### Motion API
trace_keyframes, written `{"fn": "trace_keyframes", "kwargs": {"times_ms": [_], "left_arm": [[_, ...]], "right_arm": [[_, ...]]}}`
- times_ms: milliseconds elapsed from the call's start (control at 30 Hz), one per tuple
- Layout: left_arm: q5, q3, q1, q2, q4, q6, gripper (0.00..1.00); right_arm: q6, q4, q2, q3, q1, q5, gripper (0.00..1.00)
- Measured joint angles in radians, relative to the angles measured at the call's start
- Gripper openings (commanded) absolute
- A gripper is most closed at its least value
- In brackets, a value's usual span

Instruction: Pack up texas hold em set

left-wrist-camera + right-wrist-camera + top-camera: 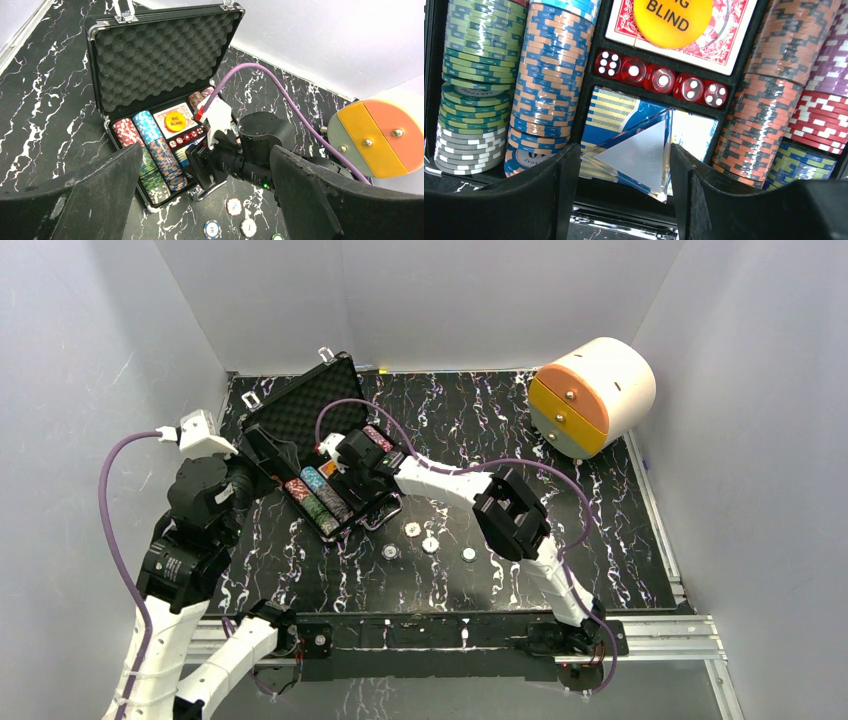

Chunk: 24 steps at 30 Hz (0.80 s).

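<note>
The black case (300,405) lies open at the back left, its foam lid (160,55) up. It holds rows of poker chips (150,155), a red-backed deck (734,45) under a yellow "BIG BLIND" button (672,17), several red dice (659,80) and a blue-backed deck (609,112). My right gripper (350,480) reaches into the case's front. Its fingers (539,195) are closed against a clear triangular piece (639,150) that rests tilted on the blue deck. My left gripper (252,455) hovers left of the case, wide open and empty. Several loose chips (430,545) lie on the table.
A cream-and-orange cylinder (592,397) lies at the back right, also in the left wrist view (380,135). White walls enclose the black marbled table (560,440). The right arm's purple cable (280,95) arcs over the case. The loose chips (234,206) lie just in front of the case.
</note>
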Motion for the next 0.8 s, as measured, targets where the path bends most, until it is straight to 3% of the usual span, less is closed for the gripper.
{"fn": "trace_keyframes", "kwargs": {"times_ms": [300,567,800], "left_arm": [[0.000,-0.003,0.000,0.002,0.000,-0.002,0.98],[0.005,-0.009,0.000,0.011,-0.002,-0.007,0.99],[0.020,-0.011,0.000,0.013,-0.002,-0.011,0.98]], "right_arm": [[-0.020,0.016,0.003,-0.003,0.000,0.004,0.82],[0.050,0.014,-0.058,-0.026,0.000,0.047,0.83],[0.197,0.039,-0.302,-0.189,-0.048,0.151,0.83]]}}
